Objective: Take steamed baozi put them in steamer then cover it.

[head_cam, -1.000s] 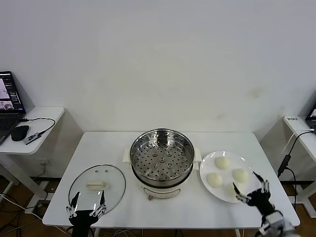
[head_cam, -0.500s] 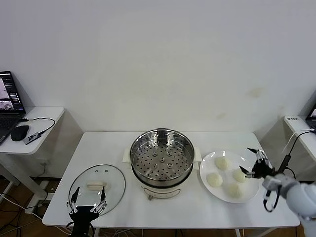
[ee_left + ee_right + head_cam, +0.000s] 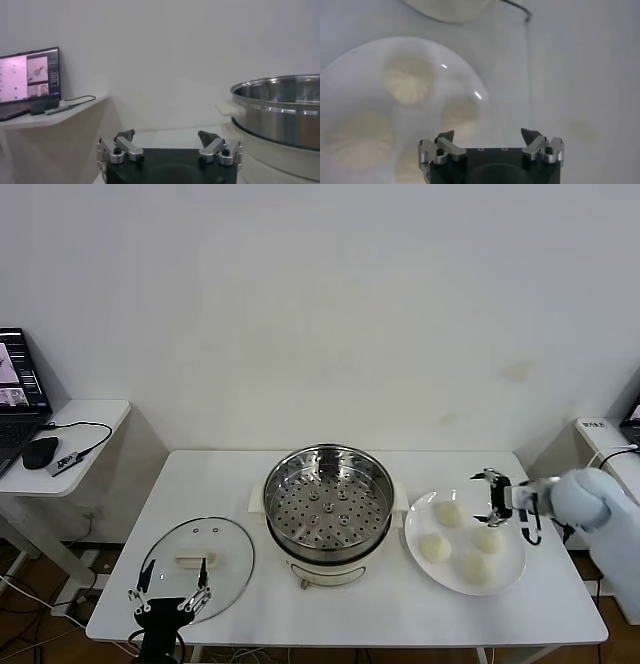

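Note:
Several cream-white steamed baozi (image 3: pixel 449 513) lie on a white plate (image 3: pixel 507 567) to the right of the steamer (image 3: pixel 325 504), a shiny steel pot with a bare perforated tray. My right gripper (image 3: pixel 495 497) hovers open over the plate's far right part, close to the baozi, with nothing between its fingers. In the right wrist view the baozi (image 3: pixel 409 82) lie beyond the open right gripper (image 3: pixel 489 134). The glass cover (image 3: pixel 225 544) lies flat on the table to the left of the steamer. My left gripper (image 3: pixel 168 592) stands open and empty at the cover's front edge. The left wrist view has the left gripper (image 3: pixel 167 136) and the steamer (image 3: pixel 280 115).
A side desk at the far left carries a laptop (image 3: pixel 18 389), a mouse (image 3: pixel 40 452) and a cable. Another small desk (image 3: pixel 600 434) with cables stands at the far right. The white wall is close behind the table.
My right gripper has lowered from the table's front right corner and moved back to the plate's far right side. The left gripper has risen slightly near the front edge.

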